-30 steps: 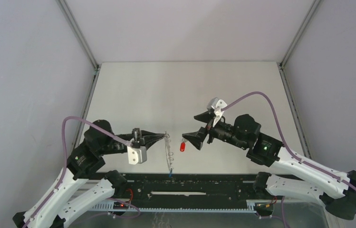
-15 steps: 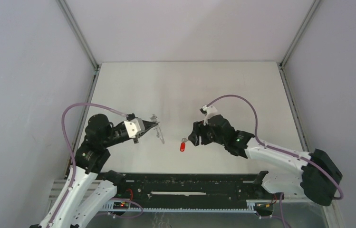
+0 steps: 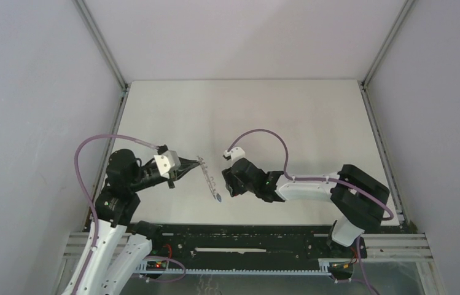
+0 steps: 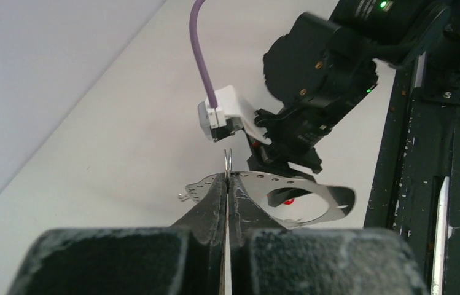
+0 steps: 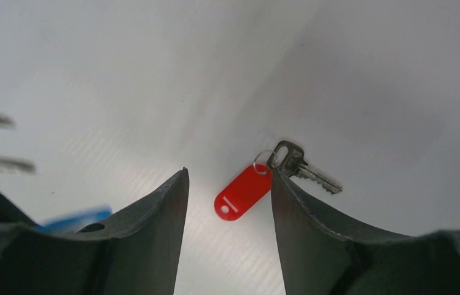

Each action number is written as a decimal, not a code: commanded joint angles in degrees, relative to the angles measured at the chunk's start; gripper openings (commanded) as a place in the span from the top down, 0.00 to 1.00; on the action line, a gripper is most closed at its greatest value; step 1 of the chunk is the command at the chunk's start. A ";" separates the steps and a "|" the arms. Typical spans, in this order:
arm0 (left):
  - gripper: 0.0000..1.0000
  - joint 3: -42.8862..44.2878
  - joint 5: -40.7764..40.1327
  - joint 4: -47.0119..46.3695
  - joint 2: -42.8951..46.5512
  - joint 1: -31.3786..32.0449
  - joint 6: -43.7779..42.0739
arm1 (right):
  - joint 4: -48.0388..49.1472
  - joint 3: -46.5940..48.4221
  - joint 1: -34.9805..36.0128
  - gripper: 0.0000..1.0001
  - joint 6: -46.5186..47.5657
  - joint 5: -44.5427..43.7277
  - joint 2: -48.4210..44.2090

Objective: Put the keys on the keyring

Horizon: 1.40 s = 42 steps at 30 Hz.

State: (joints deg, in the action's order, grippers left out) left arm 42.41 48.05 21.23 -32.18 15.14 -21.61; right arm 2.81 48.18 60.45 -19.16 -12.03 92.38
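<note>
My left gripper (image 3: 198, 162) is shut on the top of the thin grey keyring (image 3: 210, 179) and holds it above the table. The ring hangs down and to the right, with the blue key (image 3: 219, 198) at its low end. In the left wrist view the jaws (image 4: 228, 177) pinch the ring (image 4: 313, 187). My right gripper (image 3: 226, 185) points down, just right of the ring. In the right wrist view it (image 5: 228, 173) is open above the red key tag (image 5: 242, 192), which lies on the table with its metal key (image 5: 306, 168) beside the right fingertip. The blue key (image 5: 74, 219) blurs at the left.
The black rail (image 3: 245, 236) runs along the near table edge. Grey walls with metal posts (image 3: 101, 46) close in the left, back and right. Purple cables (image 3: 264, 135) arc over both wrists. The right arm's wrist (image 4: 313, 92) fills the left wrist view behind the ring.
My right gripper has swung left and down to stand over the red key, which lay uncovered on the table before. My left gripper has carried the ring a little down and back.
</note>
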 commanded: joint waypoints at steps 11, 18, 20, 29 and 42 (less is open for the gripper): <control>1.00 0.65 2.69 2.32 3.51 -1.59 2.23 | 0.22 5.86 -0.15 0.51 3.45 -5.76 8.59; 1.00 1.70 3.97 2.32 3.51 -1.60 3.49 | -0.69 5.87 -0.15 0.59 3.21 -7.08 8.96; 1.00 2.10 4.59 2.32 3.41 -1.59 4.14 | -1.03 5.87 -0.11 0.60 3.00 -7.55 9.07; 1.00 2.65 5.82 2.21 3.77 -1.60 5.15 | -1.40 5.87 -0.42 0.82 3.10 -7.74 9.01; 1.00 2.83 8.26 2.90 3.30 -1.60 5.42 | 6.15 -0.52 -1.62 1.00 8.77 -2.19 -1.71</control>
State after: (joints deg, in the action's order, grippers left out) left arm 42.44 53.76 24.75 -28.95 14.06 -17.39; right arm 3.40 50.41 59.99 -13.91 -17.87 97.73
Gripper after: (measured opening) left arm 0.011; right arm 0.006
